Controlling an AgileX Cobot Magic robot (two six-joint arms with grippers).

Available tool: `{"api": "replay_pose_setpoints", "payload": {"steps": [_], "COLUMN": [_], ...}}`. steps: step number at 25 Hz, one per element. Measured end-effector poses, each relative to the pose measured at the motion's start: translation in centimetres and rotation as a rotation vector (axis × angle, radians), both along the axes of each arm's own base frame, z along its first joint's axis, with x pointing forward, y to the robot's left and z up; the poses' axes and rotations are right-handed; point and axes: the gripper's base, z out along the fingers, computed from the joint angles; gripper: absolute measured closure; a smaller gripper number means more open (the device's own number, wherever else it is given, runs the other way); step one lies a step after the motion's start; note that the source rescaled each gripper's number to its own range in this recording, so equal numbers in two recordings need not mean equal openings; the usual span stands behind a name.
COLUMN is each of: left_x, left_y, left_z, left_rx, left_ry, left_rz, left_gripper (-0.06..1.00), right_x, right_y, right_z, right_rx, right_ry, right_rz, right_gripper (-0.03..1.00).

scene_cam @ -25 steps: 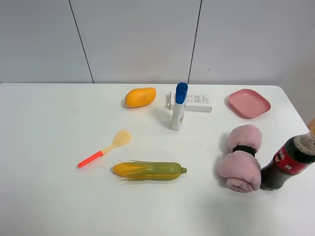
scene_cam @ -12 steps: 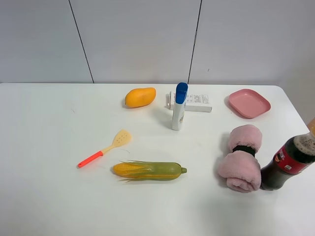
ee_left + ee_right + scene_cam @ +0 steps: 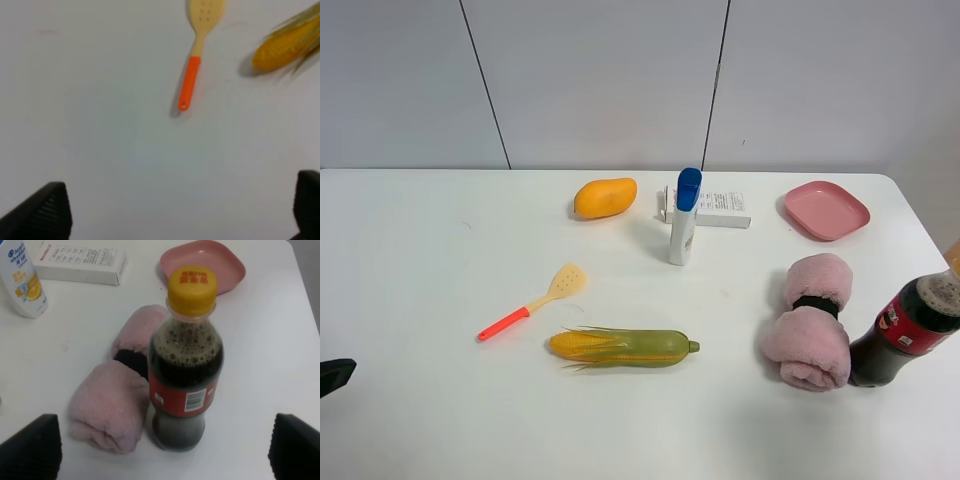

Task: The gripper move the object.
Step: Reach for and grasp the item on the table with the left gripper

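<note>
The ear of corn [image 3: 620, 347] lies flat near the table's front middle, yellow kernels to the left, green husk and stub to the right. Its yellow end also shows in the left wrist view [image 3: 285, 45]. A black tip of my left gripper [image 3: 335, 376] shows at the left edge of the exterior view, far left of the corn. In the left wrist view the left gripper [image 3: 176, 210] is open and empty, with the fingers wide apart. My right gripper [image 3: 162, 447] is open and empty and faces a cola bottle; it is out of the exterior view.
A yellow spatula with a red handle [image 3: 530, 305] lies just left of and behind the corn. A mango [image 3: 605, 197], a white bottle with a blue cap [image 3: 684, 217], a white box [image 3: 715, 209] and a pink plate [image 3: 826, 210] stand further back. A pink rolled towel [image 3: 810, 320] and a cola bottle [image 3: 910, 330] are at the right.
The black tip of my left gripper has come into the exterior view at its left edge. The corn and the other things have not moved.
</note>
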Motion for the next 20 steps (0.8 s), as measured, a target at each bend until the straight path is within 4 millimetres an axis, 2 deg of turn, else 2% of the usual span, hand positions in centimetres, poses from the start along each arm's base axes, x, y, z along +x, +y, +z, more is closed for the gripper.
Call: {"api": "replay_pose_setpoints", "payload": {"steps": [5,9,14,20], "left_x": [4.0,6.9,9.5,11.3], "left_y": [-0.1,-1.4,-4.8,-10.1], "left_z": [1.4,2.5,2.5,-0.5], "left_rx": [0.050,0.057,0.063,0.107], "left_ry": [0.049,0.070,0.109,0.166], "left_rz": [-0.083,-0.178,-0.351,-0.561], "left_gripper": [0.14,0.14,0.14,0.14], "right_x": [0.0,0.0,0.0,0.0], "right_y": [0.0,0.0,0.0,0.0], "right_z": [0.0,0.0,0.0,0.0], "right_rx": [0.000,0.000,0.000,0.000], "right_ry": [0.000,0.000,0.000,0.000], "right_rz": [0.000,0.000,0.000,0.000], "right_gripper": [-0.03,-0.03,-0.03,-0.03]}}
